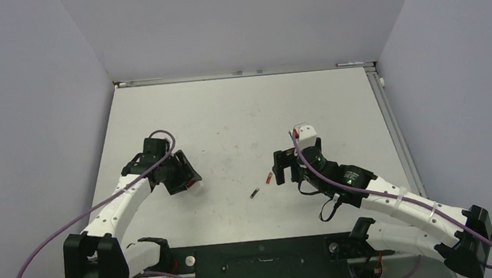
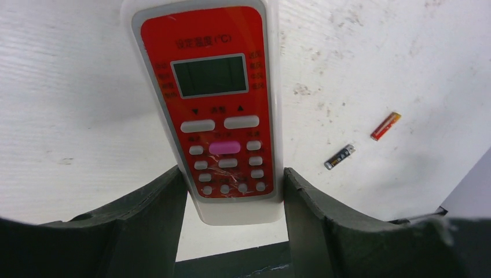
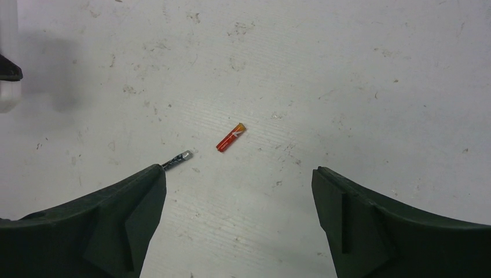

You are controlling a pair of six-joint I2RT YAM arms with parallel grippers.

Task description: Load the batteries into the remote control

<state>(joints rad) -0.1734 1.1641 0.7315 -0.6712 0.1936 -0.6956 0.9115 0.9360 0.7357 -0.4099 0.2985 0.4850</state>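
At frame centre lies the small reddish cylindrical battery point(image 3: 231, 137); my right pincer point(image 3: 238, 191), wide, must next descend and pinch it. My left pincer point(image 2: 233, 180) grips the red-faced white remote control point(image 2: 211, 87).

— Where's the remote control point(image 2: 223, 116)?
— Its near end sits between the fingers of my left gripper point(image 2: 234, 174).
— And the rest?
— On the table point(image 1: 228, 114), right of the remote control, lying apart. The farther battery point(image 1: 269, 178) is just left of my right gripper point(image 3: 237, 171), and the nearer battery point(image 1: 255, 193) is further left.
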